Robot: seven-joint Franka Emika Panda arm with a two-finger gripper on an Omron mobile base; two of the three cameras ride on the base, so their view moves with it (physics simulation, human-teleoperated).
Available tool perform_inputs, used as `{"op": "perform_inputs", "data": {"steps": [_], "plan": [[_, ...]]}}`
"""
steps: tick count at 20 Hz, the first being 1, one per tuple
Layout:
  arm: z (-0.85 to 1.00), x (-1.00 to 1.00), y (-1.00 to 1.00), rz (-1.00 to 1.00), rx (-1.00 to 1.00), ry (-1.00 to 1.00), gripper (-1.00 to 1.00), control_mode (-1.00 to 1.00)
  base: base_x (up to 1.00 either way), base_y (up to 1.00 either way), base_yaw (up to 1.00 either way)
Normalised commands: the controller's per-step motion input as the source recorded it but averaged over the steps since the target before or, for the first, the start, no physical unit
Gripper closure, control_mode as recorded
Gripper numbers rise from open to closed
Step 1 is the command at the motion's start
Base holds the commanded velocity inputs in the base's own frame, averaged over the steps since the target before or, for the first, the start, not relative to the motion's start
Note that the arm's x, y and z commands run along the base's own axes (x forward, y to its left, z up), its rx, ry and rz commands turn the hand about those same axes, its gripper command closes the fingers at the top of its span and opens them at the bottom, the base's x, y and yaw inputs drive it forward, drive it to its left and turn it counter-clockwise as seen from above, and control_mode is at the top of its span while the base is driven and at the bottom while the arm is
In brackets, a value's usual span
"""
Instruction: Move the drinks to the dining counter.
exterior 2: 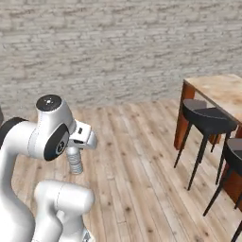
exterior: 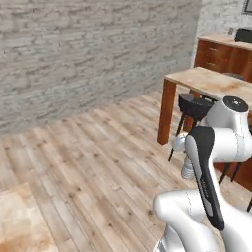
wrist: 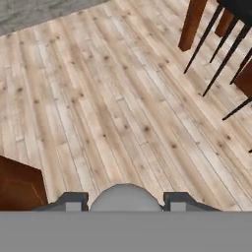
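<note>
One of the drinks, a small clear ribbed bottle (exterior 2: 74,162), hangs upright below my hand, over the wooden floor. My gripper (exterior 2: 72,151) is shut on its upper part. From the left the same bottle (exterior: 188,169) shows beside my forearm, under the gripper (exterior: 185,156). In the hand view its rounded grey top (wrist: 126,195) sits between the two tips of the gripper (wrist: 126,202); the cap's colour cannot be told. The dining counter (exterior 2: 221,92), beige marble on wooden sides, stands ahead to the right, well away from the bottle; its near corner (exterior: 203,80) shows at the right.
Dark round stools (exterior 2: 208,119) stand along the counter's near side, one of them (exterior: 195,106) beside the counter's leg. A white brick wall (exterior: 88,54) closes the far side. Wooden floor (wrist: 123,108) lies between. A marble slab corner (exterior: 19,221) is at lower left; a brown panel (wrist: 17,187) below the hand.
</note>
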Motion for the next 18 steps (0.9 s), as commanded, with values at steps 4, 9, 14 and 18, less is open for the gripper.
{"op": "perform_inputs", "data": {"steps": [4,9,14,18], "plan": [[0.00,0.00,0.00,0.00,0.00,0.00,1.00,1.00,0.00,0.00,-1.00],[0.00,0.00,0.00,0.00,0.00,0.00,1.00,1.00,0.00,0.00,-1.00],[0.00,0.00,0.00,0.00,0.00,0.00,1.00,1.00,0.00,-0.06,-0.95],[0.00,0.00,0.00,0.00,0.00,0.00,1.00,1.00,0.26,-0.28,-0.78]]}}
